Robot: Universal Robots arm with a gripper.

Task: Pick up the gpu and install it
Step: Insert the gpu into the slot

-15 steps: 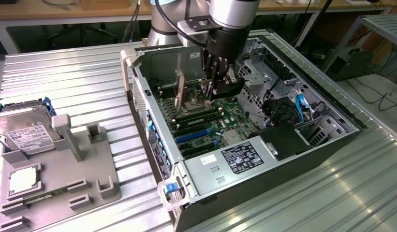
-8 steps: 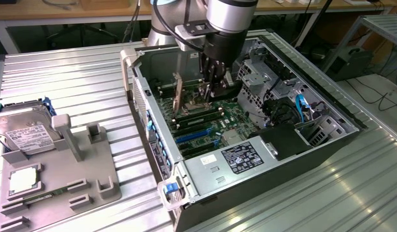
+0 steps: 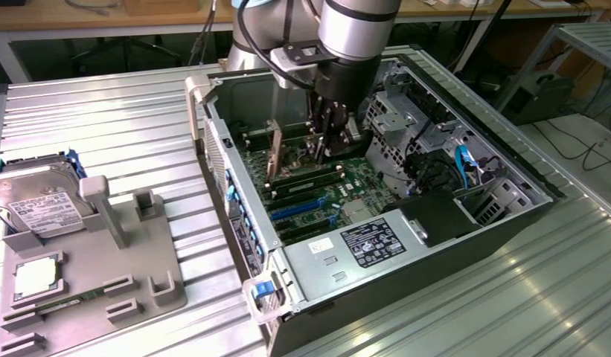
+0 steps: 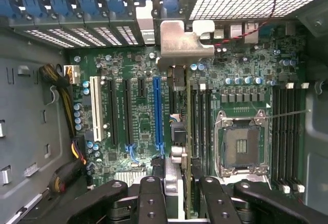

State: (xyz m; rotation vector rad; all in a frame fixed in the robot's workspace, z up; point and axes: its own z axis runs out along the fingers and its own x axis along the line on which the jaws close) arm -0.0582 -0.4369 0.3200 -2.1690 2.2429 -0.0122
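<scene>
Black gripper (image 4: 179, 203) jaws clamp the gpu (image 4: 182, 106) edge-on above the motherboard (image 4: 133, 65), its bracket at the case's (image 4: 31, 131) slotted rear edge; the exterior view adds a hard drive (image 3: 42, 208) at the table's (image 3: 117, 126) edge.

The gpu (image 4: 189, 131) stands edgewise in the case (image 3: 528, 190), over the motherboard (image 4: 134, 88).

One gpu (image 4: 182, 42), one open computer case (image 3: 434, 305), one hard drive (image 3: 42, 208), one grey parts holder (image 3: 126, 260), one robot arm (image 3: 355, 22).
</scene>
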